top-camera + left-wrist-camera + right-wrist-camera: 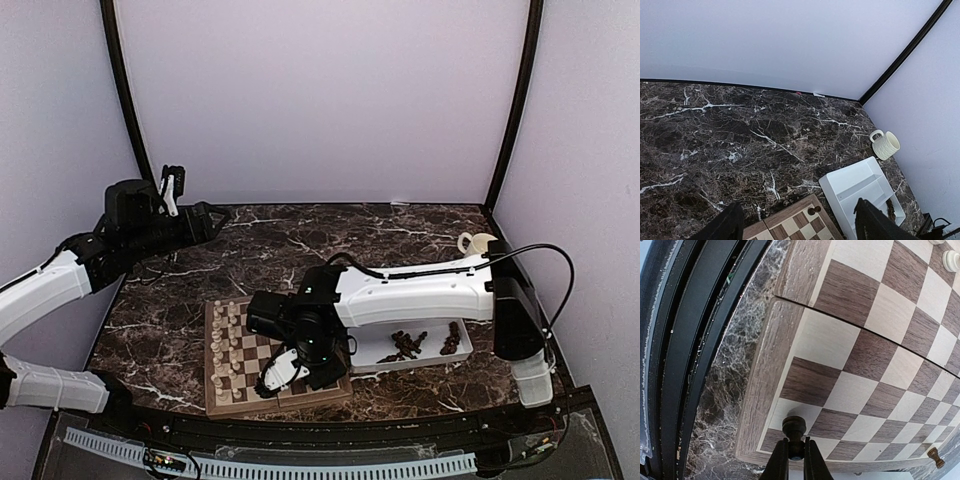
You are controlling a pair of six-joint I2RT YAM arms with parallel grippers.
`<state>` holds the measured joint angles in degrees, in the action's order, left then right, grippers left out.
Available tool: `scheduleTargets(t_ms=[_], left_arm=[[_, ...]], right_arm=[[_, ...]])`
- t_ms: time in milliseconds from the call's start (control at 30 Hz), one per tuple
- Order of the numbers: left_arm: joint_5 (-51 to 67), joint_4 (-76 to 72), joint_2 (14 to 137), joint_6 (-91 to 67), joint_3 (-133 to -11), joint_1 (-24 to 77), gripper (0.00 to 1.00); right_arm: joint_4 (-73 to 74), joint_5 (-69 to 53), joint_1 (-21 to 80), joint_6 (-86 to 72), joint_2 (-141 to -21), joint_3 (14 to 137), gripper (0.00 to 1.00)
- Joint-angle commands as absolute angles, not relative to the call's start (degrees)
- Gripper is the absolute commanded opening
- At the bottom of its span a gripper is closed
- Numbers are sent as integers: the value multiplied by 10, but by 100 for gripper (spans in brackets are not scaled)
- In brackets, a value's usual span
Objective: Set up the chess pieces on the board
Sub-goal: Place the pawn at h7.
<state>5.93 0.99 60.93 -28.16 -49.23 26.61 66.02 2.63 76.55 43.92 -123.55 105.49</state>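
Clearly, the right fingers (777, 464) are nearly closed on a dark piece (794, 426), pinching its stem just under the round head, over a light edge square next to a corner of the board (765, 385); whether its base touches the wood I cannot tell. Such a small turned wooden piece is likely light, stiff and smooth, so a narrow pinch at the waist suits it, and it could topple easily. Cream pieces (226, 340) stand along the board's left side. More dark pieces (405, 345) lie in the white tray (372, 362). The left fingers (730, 222) are spread wide, holding nothing, above the worktop (740, 135).
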Motion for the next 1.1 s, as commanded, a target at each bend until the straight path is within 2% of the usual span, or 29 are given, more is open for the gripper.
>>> scheduleTargets(t_ms=[0,233,567,667,867,1067], left_arm=[[59,8,595,-285,-481,264,79],[64,2,597,-290,-472,264,79],[73,2,605,-294,-476,264,79],[81,3,614,-287,-493,264,79],[141,4,670,-274,-541,265,72],[217,-5,754,-256,-603,282,69]], right_arm=[[664,21,770,441,-1249,1055,10],[663,21,771,441,-1252,1058,14],[675,35,771,450,-1241,1066,43],[688,18,760,462,-1214,1073,46],[700,-91,661,475,-1126,1072,46],[591,-190,468,445,-1017,909,43]])
